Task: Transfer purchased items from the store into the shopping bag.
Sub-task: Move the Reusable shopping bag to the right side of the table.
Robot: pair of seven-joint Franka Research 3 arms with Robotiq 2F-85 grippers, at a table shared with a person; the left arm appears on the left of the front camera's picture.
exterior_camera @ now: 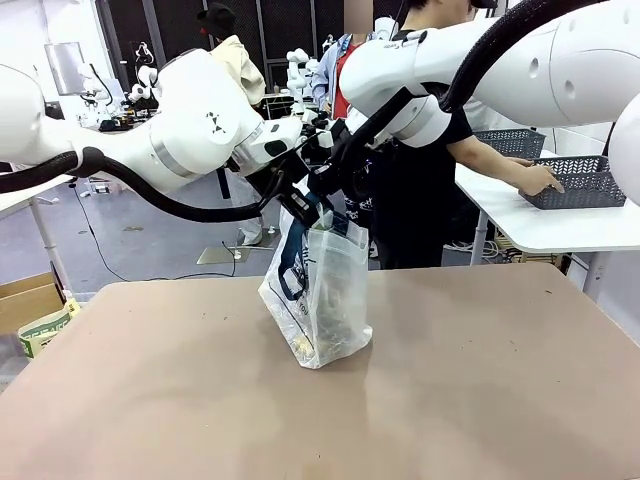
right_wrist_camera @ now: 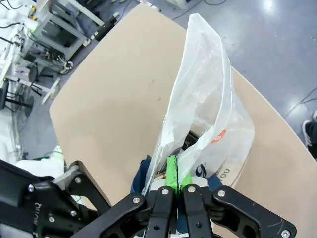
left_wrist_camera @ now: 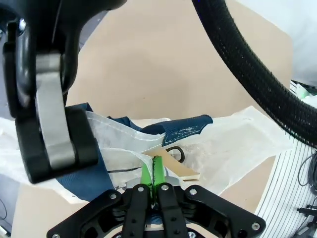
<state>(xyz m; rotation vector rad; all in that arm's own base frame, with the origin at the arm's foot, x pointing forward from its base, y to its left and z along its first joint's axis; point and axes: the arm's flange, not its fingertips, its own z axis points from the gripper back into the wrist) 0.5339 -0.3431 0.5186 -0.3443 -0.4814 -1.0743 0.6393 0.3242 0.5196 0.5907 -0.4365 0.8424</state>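
The shopping bag (exterior_camera: 318,290) stands upright in the middle of the tan table (exterior_camera: 480,380), whitish and see-through, with navy handles. My left gripper (exterior_camera: 296,196) and right gripper (exterior_camera: 328,192) meet above it, each shut on the bag's top rim. In the left wrist view the green pads (left_wrist_camera: 154,171) pinch the plastic beside a navy handle (left_wrist_camera: 185,126), with a tan piece (left_wrist_camera: 184,170) inside. The right wrist view has my right gripper (right_wrist_camera: 177,177) pinching the rim of the bag (right_wrist_camera: 208,109). The dark grey basket (exterior_camera: 580,182) sits far right, under a person's hand (exterior_camera: 540,178).
The basket rests on a white side table (exterior_camera: 560,228), with a second grey basket (exterior_camera: 510,142) behind it. A cardboard box (exterior_camera: 25,298) stands on the floor at left. A black cable hose (left_wrist_camera: 247,74) crosses the left wrist view.
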